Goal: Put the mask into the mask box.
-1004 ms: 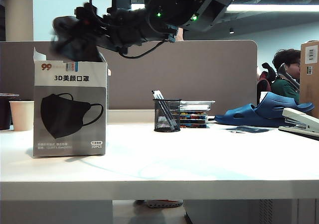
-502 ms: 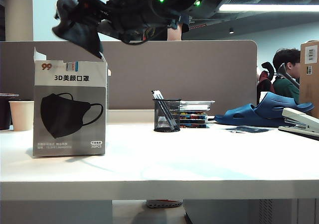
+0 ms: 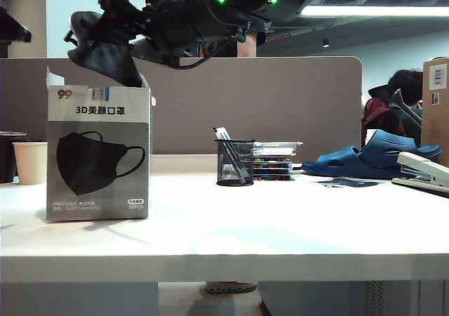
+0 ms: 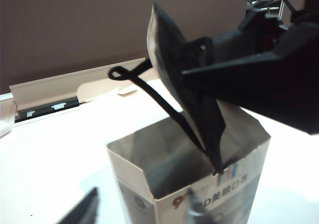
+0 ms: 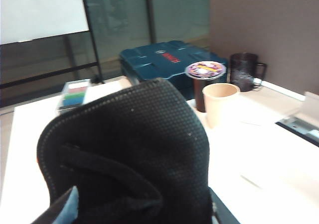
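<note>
Right gripper [image 3: 105,31] clamps the mask [image 3: 105,53] above the mask box [image 3: 98,154]; tip at opening, insertion outstanding. Left gripper [image 4: 84,211]: empty, opening.

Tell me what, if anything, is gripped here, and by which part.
The right gripper holds the mask near its upper middle, pointed end dipping into the mask box. The left gripper holds nothing visible.

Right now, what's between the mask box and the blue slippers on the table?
Exterior view: between the mask box and the blue slippers stand a mesh pen holder and a stack of clear cases; otherwise bare tabletop.
</note>
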Tool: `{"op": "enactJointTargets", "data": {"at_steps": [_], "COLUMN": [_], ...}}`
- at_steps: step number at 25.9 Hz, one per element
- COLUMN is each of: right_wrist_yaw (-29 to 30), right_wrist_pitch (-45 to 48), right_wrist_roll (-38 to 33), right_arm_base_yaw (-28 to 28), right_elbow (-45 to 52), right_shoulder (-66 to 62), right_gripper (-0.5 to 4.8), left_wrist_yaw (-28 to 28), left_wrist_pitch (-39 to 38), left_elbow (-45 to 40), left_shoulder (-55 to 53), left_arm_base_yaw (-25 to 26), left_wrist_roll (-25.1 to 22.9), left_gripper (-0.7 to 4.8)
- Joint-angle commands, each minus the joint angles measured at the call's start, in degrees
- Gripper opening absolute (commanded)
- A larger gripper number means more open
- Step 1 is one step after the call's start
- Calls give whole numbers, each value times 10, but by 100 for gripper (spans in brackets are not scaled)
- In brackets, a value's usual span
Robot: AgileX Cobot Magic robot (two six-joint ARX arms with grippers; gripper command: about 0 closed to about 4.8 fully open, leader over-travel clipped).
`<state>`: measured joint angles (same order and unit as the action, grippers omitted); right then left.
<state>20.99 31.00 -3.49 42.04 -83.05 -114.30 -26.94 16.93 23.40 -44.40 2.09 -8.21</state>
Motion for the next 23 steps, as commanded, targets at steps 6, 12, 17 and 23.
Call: {"op": "enactJointTargets", "data": {"at_steps": [6,12,17,23], "right_wrist_yaw": [-5,-5,-10,-19], "right_wrist_pitch": [7,7,8,8], "right_wrist_roll": [8,8,8,7], "right_arm_base_yaw": [1,2,2,2], "right_elbow": [-1,-1,-1,-1], "right_shoulder": [3,3,3,3], "right_gripper": [322,322,313,313], "left_wrist_yaw": [-7,-3,25,28], "left_wrist_pitch": [14,59,98,105], "left_elbow": [54,58,58,58], "left_shoulder": [-72,-132,-181,-206], "left_arm_base_yaw": [-7,-17,-21,-28], "left_wrist_roll": [-4,-4,-3,-4], "left_gripper": [257,256,256,237]}}
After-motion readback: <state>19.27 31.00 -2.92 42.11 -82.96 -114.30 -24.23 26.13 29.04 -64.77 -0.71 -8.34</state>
